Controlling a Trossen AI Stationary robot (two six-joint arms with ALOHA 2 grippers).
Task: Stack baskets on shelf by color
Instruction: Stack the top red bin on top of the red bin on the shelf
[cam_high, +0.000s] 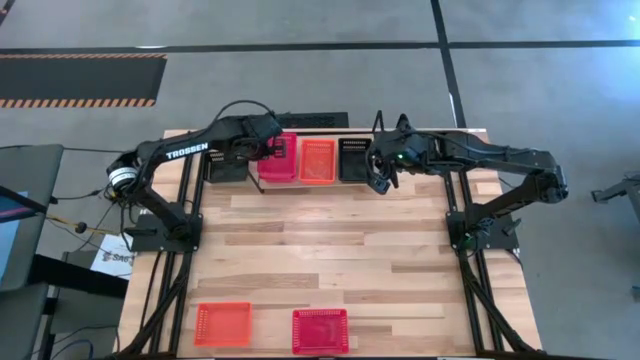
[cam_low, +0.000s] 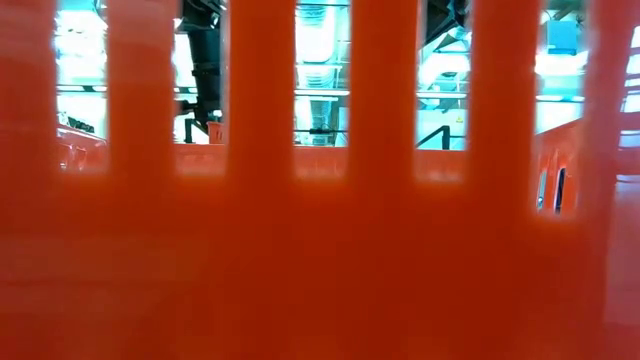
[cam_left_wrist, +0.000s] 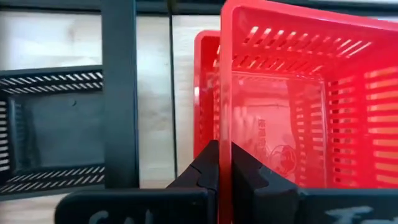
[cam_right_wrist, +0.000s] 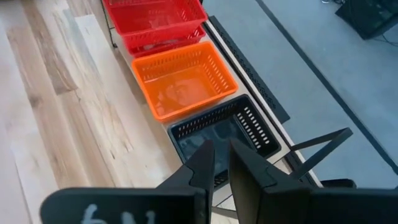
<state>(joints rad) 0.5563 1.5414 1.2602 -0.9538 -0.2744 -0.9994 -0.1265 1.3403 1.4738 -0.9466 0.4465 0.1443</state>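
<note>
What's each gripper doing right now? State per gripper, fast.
Left gripper: shut on the wall of the red basket, over the shelf.
Right gripper: fingers slightly apart, holding nothing, above the black basket.

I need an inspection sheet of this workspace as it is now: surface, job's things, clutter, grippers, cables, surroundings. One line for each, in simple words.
Surface: wooden table, light planks.
Job's things: on the shelf at the far edge, a red basket stack, an orange basket, a black basket and another black basket at the left end. Near edge: a loose orange basket and a loose red basket.
Clutter: nothing seen.
Grippers: left gripper shut on the wall of the top red basket; right gripper above the black basket, nothing seen between its fingers.
Cables: some on the left arm and beside the table's left side.
Surroundings: grey floor, striped strip.
</note>
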